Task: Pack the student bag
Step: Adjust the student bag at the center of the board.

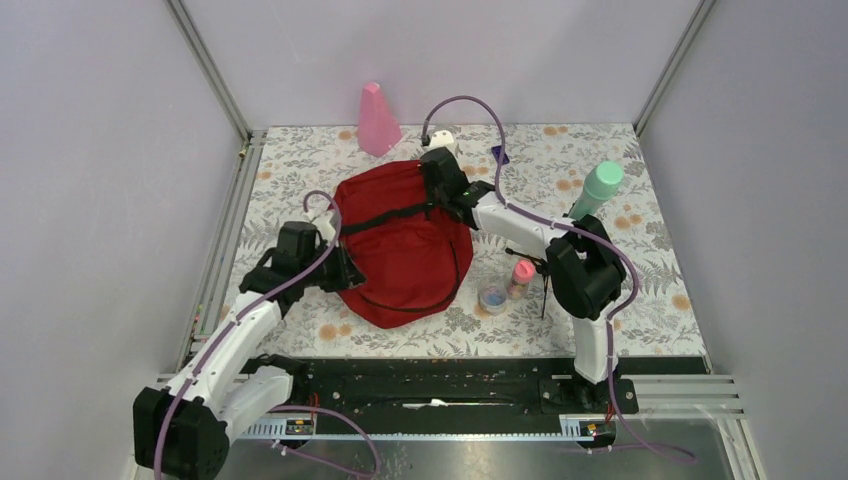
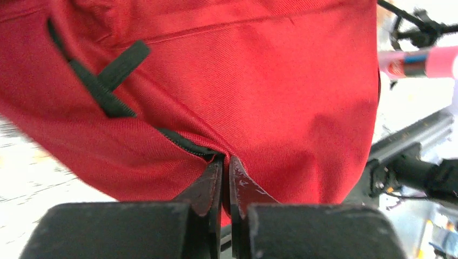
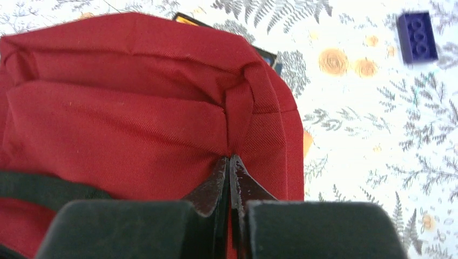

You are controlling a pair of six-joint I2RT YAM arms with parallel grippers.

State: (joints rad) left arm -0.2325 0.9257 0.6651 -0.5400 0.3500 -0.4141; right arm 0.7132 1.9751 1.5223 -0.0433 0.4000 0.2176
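The student bag (image 1: 405,245), a dark red backpack with black straps, lies flat in the middle of the floral table. My left gripper (image 1: 345,268) is at its left edge, shut on a fold of the red fabric beside the black zipper (image 2: 183,143). My right gripper (image 1: 437,172) is at the bag's far top edge, shut on a pinch of red fabric (image 3: 229,154). The left wrist view is filled by the bag (image 2: 259,97), and in the right wrist view the bag (image 3: 135,108) takes up the left side.
A pink cone-shaped item (image 1: 377,120) stands at the back. A mint green bottle (image 1: 597,188) is at the right. A pink-capped tube (image 1: 520,277) and a small round tape roll (image 1: 492,298) lie right of the bag. A dark blue brick (image 3: 417,36) lies beyond it.
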